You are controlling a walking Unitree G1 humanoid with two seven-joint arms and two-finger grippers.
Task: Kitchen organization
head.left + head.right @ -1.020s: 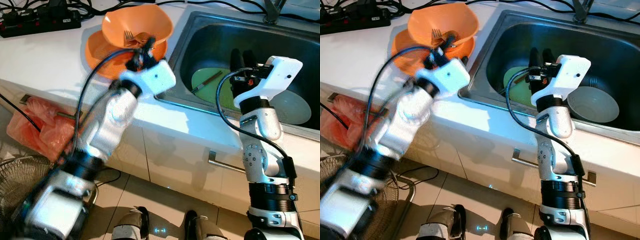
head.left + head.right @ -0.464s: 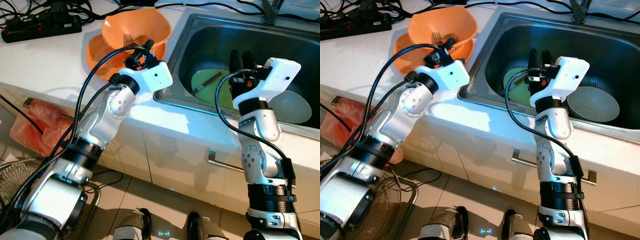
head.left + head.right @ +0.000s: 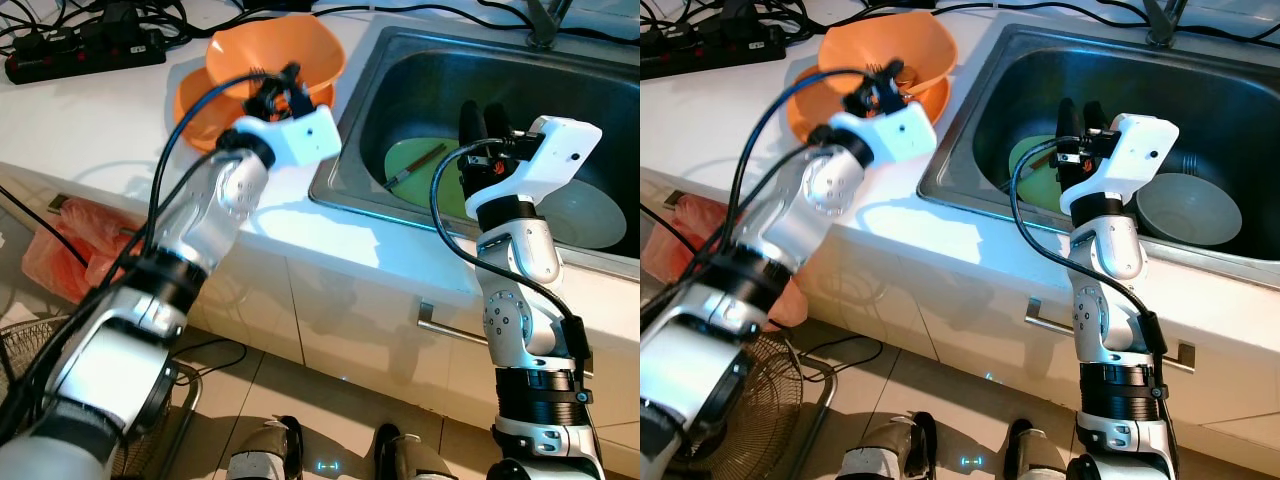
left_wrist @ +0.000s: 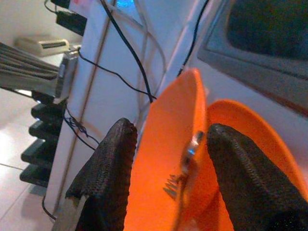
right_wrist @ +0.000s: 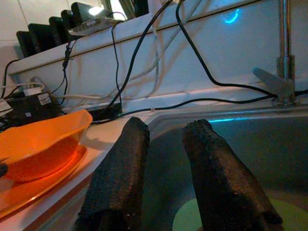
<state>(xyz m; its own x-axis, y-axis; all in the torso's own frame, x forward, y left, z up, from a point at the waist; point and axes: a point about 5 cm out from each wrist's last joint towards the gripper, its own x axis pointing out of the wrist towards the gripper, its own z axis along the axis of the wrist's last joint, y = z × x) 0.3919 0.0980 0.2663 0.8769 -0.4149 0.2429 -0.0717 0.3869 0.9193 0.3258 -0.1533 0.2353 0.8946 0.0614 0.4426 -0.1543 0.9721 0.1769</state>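
Left claw (image 3: 283, 88) nearer orange bowl (image 3: 290, 47)

Light is uneven over the counter (image 3: 120, 110), with a bright glare patch at its front edge beside the sink (image 3: 400, 60). The left arm (image 3: 190, 250) is motion-blurred in both eye views. The sink is dim, with bluish glints. Wrist views are soft; the near fingers (image 4: 108, 178) are out of focus.

Home kitchen: steel sink (image 3: 420, 60), countertop (image 3: 90, 110)
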